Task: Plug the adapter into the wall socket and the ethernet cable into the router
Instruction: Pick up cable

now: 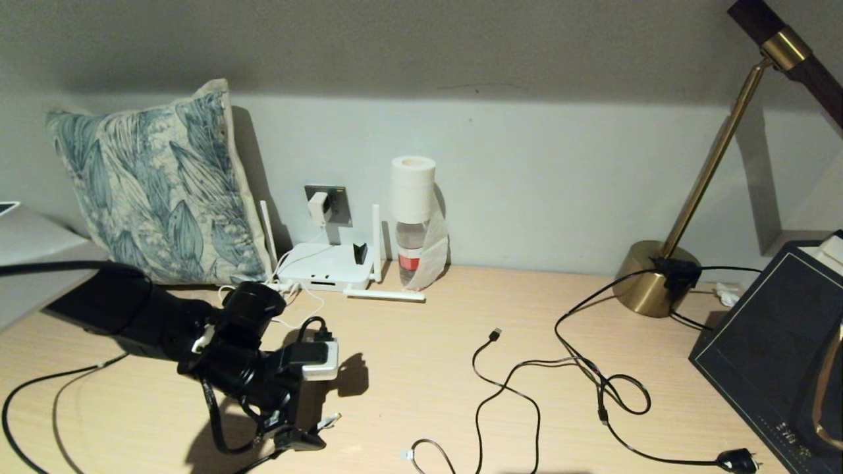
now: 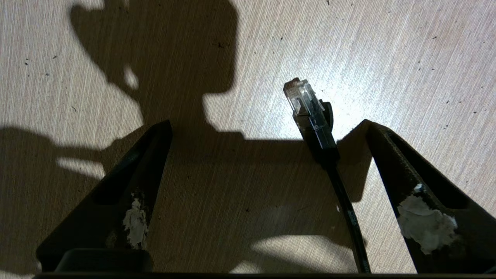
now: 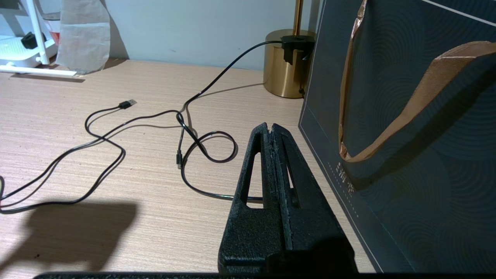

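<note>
Lying between the left gripper (image 2: 267,128) jaws, seemingly untouched: ethernet cable (image 2: 314,124).

Left pincer (image 2: 267,128) points down at the desk, fingers spread wide; right pincer (image 3: 271,128) closed, low.

The left arm (image 1: 197,342) is built of black, rounded housings, with black cables looped beside it. Tapered black fingers (image 2: 116,193), flecked with whitish residue, are seen on the left gripper (image 2: 267,128). Slotted, textured black fingers (image 3: 271,174) are carried by the right gripper (image 3: 270,126).
</note>
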`<state>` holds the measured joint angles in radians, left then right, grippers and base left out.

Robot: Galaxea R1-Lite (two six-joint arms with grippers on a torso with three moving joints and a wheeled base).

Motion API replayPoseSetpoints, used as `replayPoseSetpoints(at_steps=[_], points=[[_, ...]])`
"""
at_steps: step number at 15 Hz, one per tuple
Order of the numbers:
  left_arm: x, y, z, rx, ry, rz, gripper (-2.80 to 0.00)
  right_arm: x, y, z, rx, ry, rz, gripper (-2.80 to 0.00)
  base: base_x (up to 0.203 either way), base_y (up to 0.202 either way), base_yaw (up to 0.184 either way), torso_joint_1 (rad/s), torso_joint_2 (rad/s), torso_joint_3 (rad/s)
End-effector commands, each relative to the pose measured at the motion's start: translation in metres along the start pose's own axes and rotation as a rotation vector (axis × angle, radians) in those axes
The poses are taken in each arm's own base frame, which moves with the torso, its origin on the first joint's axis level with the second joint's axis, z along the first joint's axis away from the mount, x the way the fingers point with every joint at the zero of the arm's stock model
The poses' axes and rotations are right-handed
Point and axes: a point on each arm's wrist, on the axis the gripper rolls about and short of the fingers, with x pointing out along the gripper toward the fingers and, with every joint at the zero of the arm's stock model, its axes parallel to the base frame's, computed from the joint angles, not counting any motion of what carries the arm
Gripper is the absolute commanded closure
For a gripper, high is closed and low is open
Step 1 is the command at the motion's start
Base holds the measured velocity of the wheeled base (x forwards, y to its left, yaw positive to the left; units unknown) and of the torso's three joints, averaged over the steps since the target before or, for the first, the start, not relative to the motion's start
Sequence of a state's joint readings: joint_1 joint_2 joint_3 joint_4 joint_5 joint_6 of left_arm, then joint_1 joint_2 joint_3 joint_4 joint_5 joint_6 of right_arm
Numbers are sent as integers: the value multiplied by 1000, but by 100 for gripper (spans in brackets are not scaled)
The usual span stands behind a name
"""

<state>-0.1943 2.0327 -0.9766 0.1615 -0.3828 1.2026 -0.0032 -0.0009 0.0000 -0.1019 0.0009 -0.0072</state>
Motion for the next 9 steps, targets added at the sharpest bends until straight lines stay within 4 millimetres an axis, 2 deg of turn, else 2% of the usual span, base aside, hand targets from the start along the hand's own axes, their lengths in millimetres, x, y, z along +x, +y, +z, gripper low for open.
replayPoseSetpoints(at_steps=[1,9], points=[[3,-1,-2,1,4,-12,0,2,0,-10,0,35,1,0,0,0,0,0,0,0],[0,-5,-2,0,8,-18,0,2,0,-10,0,35,1,0,0,0,0,0,0,0]])
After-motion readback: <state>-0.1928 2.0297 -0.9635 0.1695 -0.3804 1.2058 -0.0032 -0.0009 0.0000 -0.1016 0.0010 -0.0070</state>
